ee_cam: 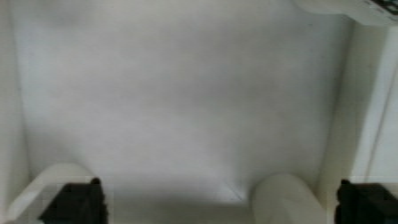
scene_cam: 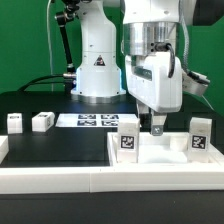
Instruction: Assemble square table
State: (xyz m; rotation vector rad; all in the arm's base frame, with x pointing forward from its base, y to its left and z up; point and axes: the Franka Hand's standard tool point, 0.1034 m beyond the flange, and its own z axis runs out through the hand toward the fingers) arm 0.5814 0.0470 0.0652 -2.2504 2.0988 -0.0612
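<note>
We see the square slab (scene_cam: 170, 152) at the near right of the black surface (scene_cam: 60, 150); it is white plastic with raised rims, lying flat just behind the long white rail (scene_cam: 60, 180) that runs along the near edge. Two white legs carrying black-and-white tags stand beside it, one at its left edge (scene_cam: 128, 140) and one at its right edge (scene_cam: 200, 137); whether they rest on the slab or just beside it we cannot tell. Two more legs (scene_cam: 14, 122) (scene_cam: 42, 120) sit well apart from it, on the far left of the surface.

The jaws hang over the slab, between the two near legs; in the wrist view the black fingertips (ee_cam: 71, 203) stand wide apart with nothing between them, and the slab's plain white face (ee_cam: 178, 100) fills the space below; the tips do not touch it.

The marker board (scene_cam: 95, 120) lies flat farther back, between the left legs and the slab; the arm's white base (scene_cam: 98, 70) rises behind it. The wrist and the jaws hide the middle of the slab's far side in the exterior view.
</note>
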